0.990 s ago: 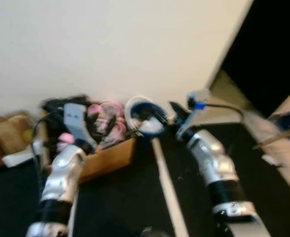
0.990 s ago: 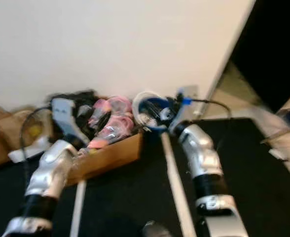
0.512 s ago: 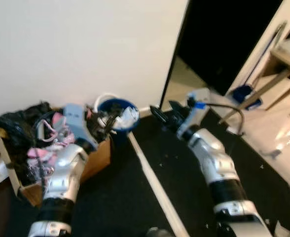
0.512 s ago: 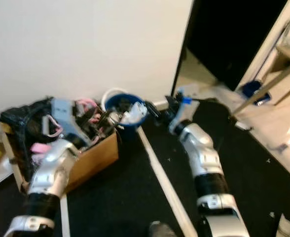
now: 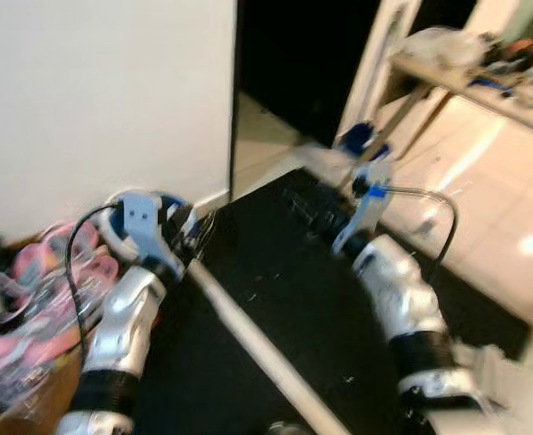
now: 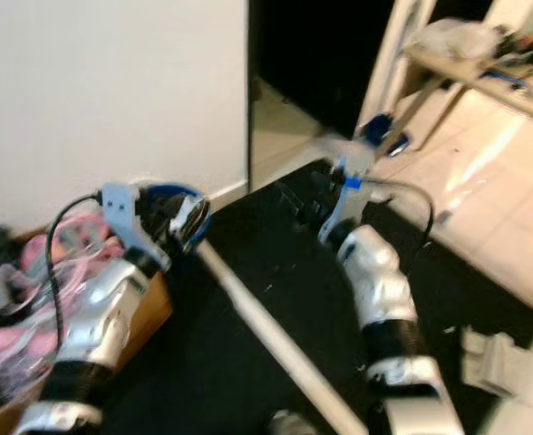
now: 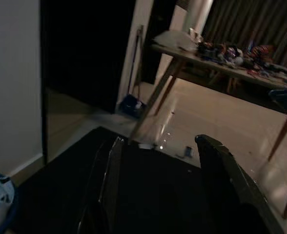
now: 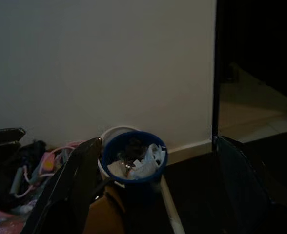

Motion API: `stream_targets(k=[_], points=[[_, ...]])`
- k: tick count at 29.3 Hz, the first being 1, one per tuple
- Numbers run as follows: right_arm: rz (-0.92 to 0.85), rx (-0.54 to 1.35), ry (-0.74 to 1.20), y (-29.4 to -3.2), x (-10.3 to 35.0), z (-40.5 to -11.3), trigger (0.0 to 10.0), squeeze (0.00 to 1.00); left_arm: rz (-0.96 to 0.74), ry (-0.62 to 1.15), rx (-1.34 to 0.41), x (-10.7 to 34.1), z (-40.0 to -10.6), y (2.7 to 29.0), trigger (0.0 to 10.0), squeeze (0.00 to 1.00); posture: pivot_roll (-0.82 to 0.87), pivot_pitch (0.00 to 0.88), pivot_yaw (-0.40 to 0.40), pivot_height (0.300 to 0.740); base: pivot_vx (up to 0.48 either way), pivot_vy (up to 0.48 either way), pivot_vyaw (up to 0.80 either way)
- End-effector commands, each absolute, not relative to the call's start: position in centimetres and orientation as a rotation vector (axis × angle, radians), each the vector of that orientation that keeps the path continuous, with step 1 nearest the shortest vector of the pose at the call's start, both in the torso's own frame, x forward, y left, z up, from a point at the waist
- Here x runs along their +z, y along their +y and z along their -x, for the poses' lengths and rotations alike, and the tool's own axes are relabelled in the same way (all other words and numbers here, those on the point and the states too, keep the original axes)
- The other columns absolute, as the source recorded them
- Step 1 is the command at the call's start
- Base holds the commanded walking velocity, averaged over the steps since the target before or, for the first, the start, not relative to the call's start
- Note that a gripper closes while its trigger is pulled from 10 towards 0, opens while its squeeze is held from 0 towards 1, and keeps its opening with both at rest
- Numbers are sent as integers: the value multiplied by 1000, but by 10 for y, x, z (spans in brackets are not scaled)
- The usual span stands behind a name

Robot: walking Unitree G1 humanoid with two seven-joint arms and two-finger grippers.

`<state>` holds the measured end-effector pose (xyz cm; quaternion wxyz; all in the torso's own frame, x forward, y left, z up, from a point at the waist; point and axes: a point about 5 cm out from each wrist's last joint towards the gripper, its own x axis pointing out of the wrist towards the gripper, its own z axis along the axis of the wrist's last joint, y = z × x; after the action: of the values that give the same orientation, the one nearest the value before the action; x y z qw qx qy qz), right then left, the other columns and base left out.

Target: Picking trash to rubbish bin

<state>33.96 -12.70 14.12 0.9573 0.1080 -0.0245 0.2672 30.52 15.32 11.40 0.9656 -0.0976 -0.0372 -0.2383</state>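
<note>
Blurred head views. Blue rubbish bin [image 8: 133, 158], mid-frame, stands upright, paper-filled, base hidden. Left gripper [image 7: 158, 195] and right gripper [image 8: 153, 195] spread wide, empty.

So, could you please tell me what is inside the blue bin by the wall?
The blue bin holds crumpled white paper and some dark scraps, heaped about to its rim. Whatever lies beneath that top layer is covered and cannot be seen.
</note>
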Motion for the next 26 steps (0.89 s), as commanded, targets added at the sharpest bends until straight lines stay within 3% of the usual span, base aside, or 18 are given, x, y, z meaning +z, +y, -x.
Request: stream_targets(k=[1,26], points=[[-222,529,-40,-131,138,-339,10000,0,195,-82,-488,113,-303,152,10000,0,20,0,-33,740,0,0,-788],[-230,532,-40,-132,140,-340,10000,0,208,-91,-479,113,-304,154,10000,0,15,0,-26,740,0,0,-788]])
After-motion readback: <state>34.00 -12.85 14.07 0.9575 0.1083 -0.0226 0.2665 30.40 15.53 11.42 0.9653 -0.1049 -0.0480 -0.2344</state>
